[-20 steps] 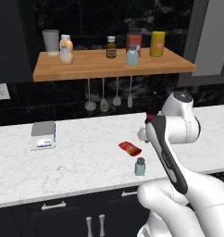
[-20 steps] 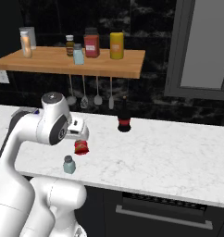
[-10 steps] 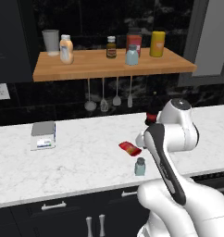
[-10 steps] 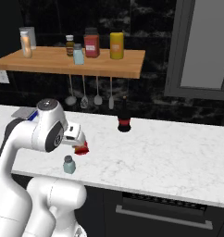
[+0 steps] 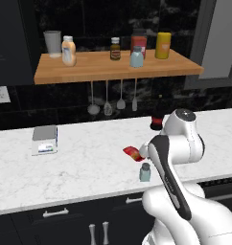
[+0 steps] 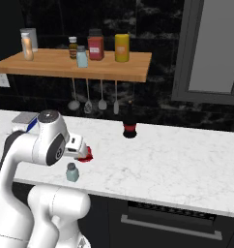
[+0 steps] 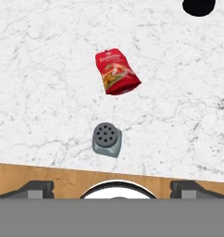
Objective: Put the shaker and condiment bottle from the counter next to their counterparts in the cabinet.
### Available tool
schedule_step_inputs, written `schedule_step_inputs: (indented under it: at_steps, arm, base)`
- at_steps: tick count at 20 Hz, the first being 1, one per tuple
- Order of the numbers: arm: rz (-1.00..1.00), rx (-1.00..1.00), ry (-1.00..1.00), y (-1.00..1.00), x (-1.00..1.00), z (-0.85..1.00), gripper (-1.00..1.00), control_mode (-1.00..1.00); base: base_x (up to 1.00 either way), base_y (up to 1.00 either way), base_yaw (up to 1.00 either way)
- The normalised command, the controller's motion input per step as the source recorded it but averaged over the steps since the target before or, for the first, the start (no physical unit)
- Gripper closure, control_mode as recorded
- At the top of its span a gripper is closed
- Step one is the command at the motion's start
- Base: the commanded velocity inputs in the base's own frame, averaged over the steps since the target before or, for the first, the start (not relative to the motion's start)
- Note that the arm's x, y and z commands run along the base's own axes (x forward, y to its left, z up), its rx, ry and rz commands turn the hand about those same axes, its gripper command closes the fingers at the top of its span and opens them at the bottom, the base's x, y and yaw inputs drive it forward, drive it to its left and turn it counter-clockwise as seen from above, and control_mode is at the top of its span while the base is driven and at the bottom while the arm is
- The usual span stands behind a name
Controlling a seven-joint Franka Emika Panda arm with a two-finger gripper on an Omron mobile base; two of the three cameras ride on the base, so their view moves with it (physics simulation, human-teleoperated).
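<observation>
While shaker [image 7: 106,139] stands upright, red packet [image 7: 116,71] lies near.

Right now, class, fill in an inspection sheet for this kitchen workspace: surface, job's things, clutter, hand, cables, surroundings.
Surface: white marble counter, bare around the items.
Job's things: small pale blue-grey shaker with grey cap upright near the front edge; dark condiment bottle with red label farther back, apart.
Clutter: red snack packet lying flat just behind the shaker; small grey box.
Hand: open hand above the shaker, holding nothing.
Cables: nothing seen.
Surroundings: light-brown wooden shelf carrying jars and bottles; utensils hanging beneath.
</observation>
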Motion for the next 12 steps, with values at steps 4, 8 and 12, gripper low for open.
schedule_step_inputs:
  at_steps: [4,8,12]
  arm:
    - [0.00,0.00,0.00,0.01,0.00,-0.11,-1.00,-1.00]
    - [0.00,0.00,0.00,0.05,0.00,-0.11,-1.00,-1.00]
    - [0.00,0.00,0.00,0.08,0.00,-0.09,-1.00,-1.00]
  base:
    - [0.00,0.00,0.00]
    - [0.00,0.00,0.00]
    - [0.00,0.00,0.00]
